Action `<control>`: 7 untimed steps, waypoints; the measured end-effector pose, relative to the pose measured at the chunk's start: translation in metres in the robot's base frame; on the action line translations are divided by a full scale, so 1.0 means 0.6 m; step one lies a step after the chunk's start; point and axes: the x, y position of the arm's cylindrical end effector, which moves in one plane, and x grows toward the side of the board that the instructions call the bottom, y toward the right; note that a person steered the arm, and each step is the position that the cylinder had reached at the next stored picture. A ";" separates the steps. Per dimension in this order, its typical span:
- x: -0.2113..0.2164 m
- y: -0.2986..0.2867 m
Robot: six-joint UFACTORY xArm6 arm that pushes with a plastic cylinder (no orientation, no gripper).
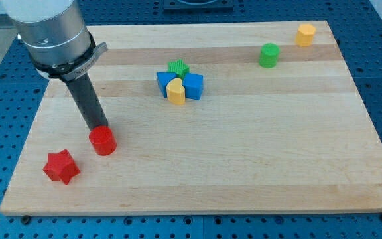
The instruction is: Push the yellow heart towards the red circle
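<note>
The yellow heart [176,91] sits near the board's middle top, wedged in a cluster with a blue block [165,82] on its left, a blue block [193,85] on its right and a green star [178,68] behind. The red circle [103,141] lies at the lower left of the board. My tip [99,128] is at the red circle's upper edge, touching or just behind it, far to the left and below the yellow heart.
A red star [62,166] lies at the bottom left near the board's corner. A green cylinder [268,55] and a yellow hexagon-like block [305,34] stand at the top right. The wooden board [244,153] rests on a blue perforated table.
</note>
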 end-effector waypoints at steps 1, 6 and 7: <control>-0.002 0.000; -0.069 0.206; -0.075 0.260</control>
